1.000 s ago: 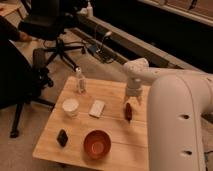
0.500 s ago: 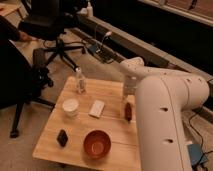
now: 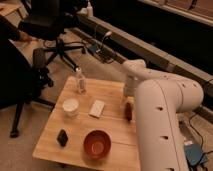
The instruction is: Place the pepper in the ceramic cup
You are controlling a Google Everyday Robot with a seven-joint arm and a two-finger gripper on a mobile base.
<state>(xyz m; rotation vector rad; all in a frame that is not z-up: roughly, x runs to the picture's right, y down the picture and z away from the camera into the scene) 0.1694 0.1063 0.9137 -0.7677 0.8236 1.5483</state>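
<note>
The pepper [image 3: 129, 113], slim and dark red, lies on the right part of the wooden table [image 3: 111, 89]. My gripper [image 3: 128, 100] hangs at the end of the white arm, pointing down, directly above the pepper's far end; it looks open and nothing is lifted in it. The ceramic cup [image 3: 70, 106], small, white and round, stands on the left side of the table, well apart from the pepper. My bulky white arm [image 3: 160, 120] fills the right of the view and hides the table's right edge.
An orange bowl [image 3: 97, 144] sits near the front edge. A small black block [image 3: 62, 137] lies left of it, a white packet [image 3: 97, 108] is mid-table, and a clear bottle [image 3: 80, 81] stands at the back left. An office chair [image 3: 50, 22] stands behind the table.
The arm's large white segment has swung left and fills less of the right side. The gripper stays over the pepper, which has not moved.
</note>
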